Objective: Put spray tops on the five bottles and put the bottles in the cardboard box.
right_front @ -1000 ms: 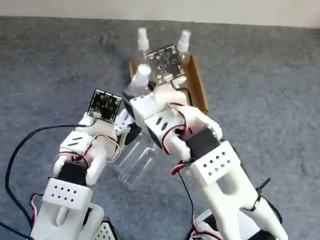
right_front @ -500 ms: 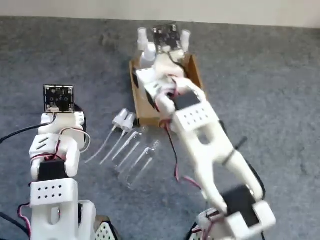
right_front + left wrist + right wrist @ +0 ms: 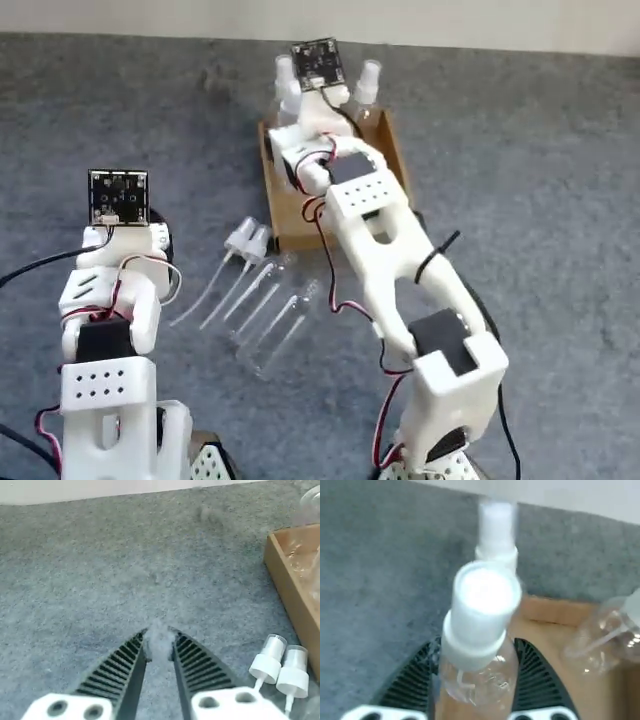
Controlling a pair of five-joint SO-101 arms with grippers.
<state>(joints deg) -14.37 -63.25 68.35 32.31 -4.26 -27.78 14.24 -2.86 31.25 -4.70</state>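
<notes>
Got a capped bottle point(image 3: 482, 605) pinched in the right gripper point(image 3: 476, 650), jaws clamped on the clear body just under the cap, upright over the far left end of the cardboard box point(image 3: 283, 215). Can't tell if it's touching the box floor. Seeing two more capped bottles point(image 3: 368, 80) standing at the far end there.

Also seeing the left gripper point(image 3: 157, 635) well off to the left over bare carpet point(image 3: 90, 570), jaws barely parted, holding nothing.

Looks like thin clear plastic: probably light, a bit squashy, slick, and tippy when empty. Better to grab the body below the cap and go easy on the squeeze.

Leaves two spray tops point(image 3: 248, 238) lying just left of the box's near corner, right beside two bare bottles point(image 3: 275, 320) on their sides. Expect bendy dip tubes, so take those by the white collar.
</notes>
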